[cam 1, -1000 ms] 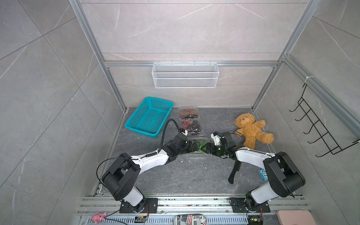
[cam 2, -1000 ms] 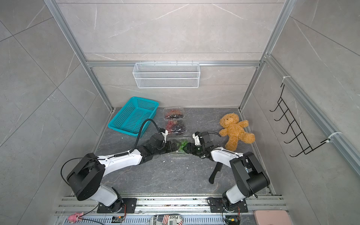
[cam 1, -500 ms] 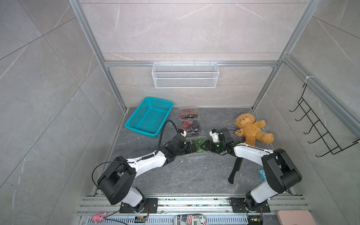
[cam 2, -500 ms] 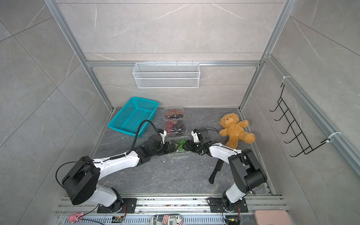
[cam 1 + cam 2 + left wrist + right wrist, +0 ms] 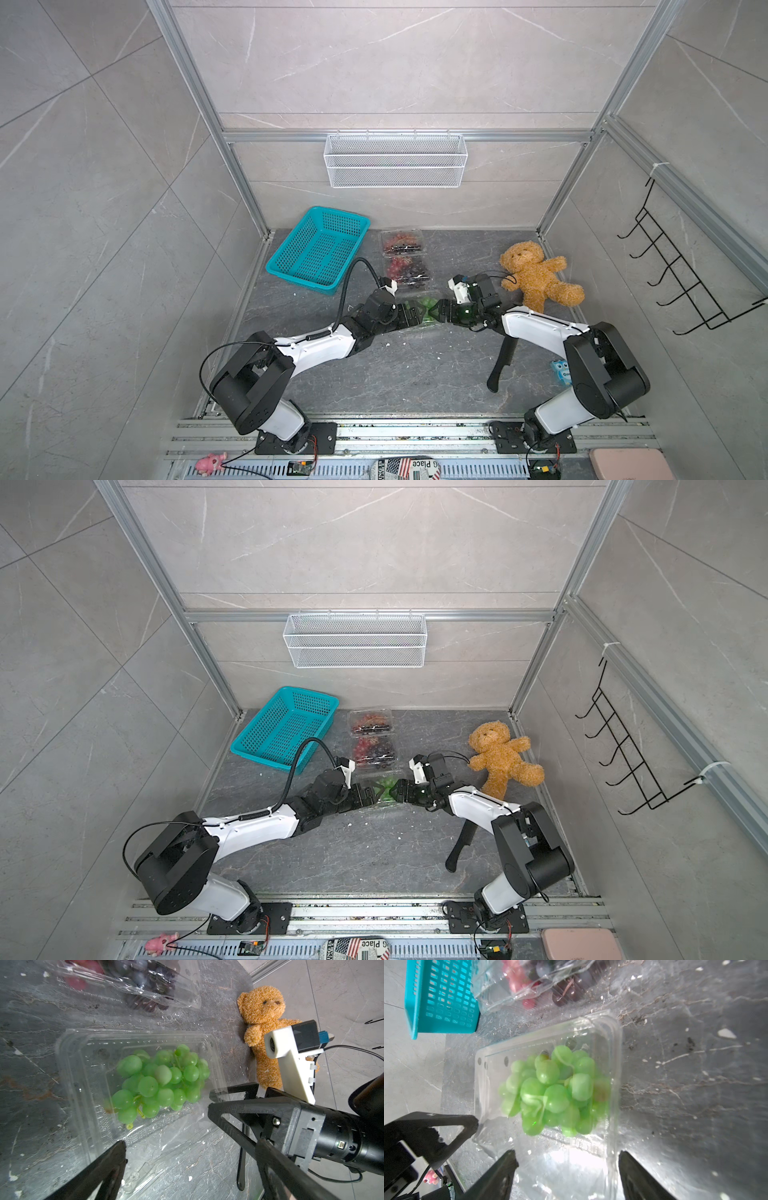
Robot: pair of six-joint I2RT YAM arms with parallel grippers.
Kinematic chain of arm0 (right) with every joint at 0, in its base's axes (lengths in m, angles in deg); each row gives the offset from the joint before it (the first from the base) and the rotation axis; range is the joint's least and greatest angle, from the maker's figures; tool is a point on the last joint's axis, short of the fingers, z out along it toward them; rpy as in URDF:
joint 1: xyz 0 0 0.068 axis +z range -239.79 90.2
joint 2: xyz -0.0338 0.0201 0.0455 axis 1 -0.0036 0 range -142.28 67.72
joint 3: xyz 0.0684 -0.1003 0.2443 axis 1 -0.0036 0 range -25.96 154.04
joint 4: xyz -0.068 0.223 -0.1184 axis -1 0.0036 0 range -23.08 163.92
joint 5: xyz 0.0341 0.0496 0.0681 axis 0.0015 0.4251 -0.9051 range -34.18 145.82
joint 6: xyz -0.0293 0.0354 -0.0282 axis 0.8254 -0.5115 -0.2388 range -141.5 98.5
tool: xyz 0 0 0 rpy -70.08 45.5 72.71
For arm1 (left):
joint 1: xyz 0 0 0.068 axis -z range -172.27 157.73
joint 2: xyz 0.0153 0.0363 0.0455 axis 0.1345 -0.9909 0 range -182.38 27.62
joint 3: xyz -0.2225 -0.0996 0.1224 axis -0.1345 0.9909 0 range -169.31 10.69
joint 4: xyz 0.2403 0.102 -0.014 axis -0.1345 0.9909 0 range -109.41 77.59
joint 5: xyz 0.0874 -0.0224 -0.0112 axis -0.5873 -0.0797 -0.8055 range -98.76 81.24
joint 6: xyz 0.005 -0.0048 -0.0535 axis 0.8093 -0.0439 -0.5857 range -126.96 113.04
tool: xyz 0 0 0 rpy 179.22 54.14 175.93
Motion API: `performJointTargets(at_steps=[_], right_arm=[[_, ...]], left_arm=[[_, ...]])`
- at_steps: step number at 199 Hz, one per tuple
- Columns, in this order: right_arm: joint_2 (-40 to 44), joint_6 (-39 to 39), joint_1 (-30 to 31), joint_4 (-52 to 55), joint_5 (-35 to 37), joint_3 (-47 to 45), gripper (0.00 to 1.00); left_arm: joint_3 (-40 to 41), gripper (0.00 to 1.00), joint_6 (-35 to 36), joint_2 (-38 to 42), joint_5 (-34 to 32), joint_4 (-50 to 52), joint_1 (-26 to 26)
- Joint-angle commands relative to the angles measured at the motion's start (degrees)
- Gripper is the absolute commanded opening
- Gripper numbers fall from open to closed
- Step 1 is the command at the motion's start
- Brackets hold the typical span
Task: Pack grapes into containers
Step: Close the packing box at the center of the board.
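**A:** Both arms meet at the near container (image 5: 62, 1047), with the green grapes (image 5: 160, 1082) lying inside it.

**B:** The left gripper (image 5: 417, 314) is spread wide and empty. The right gripper (image 5: 435, 311) is parted too and grips nothing.

**A:** Behind it, the middle container (image 5: 409, 271) and the far container (image 5: 402, 243) hold red and dark bunches.

**B:** So all three look filled. Probably only this near lid is left, and whether it's snapped shut can't be told.

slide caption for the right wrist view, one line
Right gripper, jaws apart, at the end of a clear box of green grapes on a dark table.
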Motion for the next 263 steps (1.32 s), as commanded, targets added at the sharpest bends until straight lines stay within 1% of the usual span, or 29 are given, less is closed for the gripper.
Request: performJointTargets(at_steps=[1,18,45,61,78,93,103,146,166,202,228,263], right_arm=[[2.34,-0.53,-1.09,0.29,-0.57,-1.63,0.82],[2.10,-0.77,-1.67,-0.32,-0.92,-1.94,0.80],[-0.09,-0.63,-1.67,-0.70,-1.32,-0.91,0.73],[-0.99,-0.24,-1.69,-1.14,-1.24,-0.54,0.68],[-2.29,0.59,-1.61,-0.29,-1.35,0.83,0.67],[-3.21,0.96,-1.44,0.15,-1.40,1.65,0.67],[-3.71,1.02,-1.35,0.18,-1.52,2.07,0.66],[-6.11,1.31,-0.14,0.37,-2.31,4.35,0.66],[-6.75,1.31,0.41,0.60,-2.16,4.70,0.65],[-5.18,1.40,0.43,0.77,-2.24,4.09,0.65],[-2.68,1.48,0.41,0.96,-2.18,3.10,0.69],[0.61,1.26,-1.18,1.14,-2.44,0.62,0.74]], left_arm=[[1.00,0.99,-1.03,-0.23,0.05,1.67,0.39],[1.38,0.99,-1.45,0.32,-0.12,1.47,0.51],[0.72,0.99,-1.27,1.34,0.31,2.18,0.60],[-1.55,0.99,-0.33,2.37,0.26,4.79,0.60],[-4.55,0.99,1.04,3.36,-2.28,9.43,0.60],[-7.15,0.99,1.65,3.70,-6.66,13.77,0.56],[-8.28,1.00,2.23,3.45,-7.80,14.45,0.54],[-13.27,0.99,2.99,-2.54,-5.69,12.26,0.56],[-13.43,0.99,2.29,-4.74,-5.64,10.45,0.41],[-12.36,0.99,0.93,-7.94,-4.33,8.02,0.34],[-10.98,0.99,0.27,-7.90,-4.42,7.24,0.33],[-9.37,0.99,-0.01,-6.51,-4.99,7.14,0.25]])
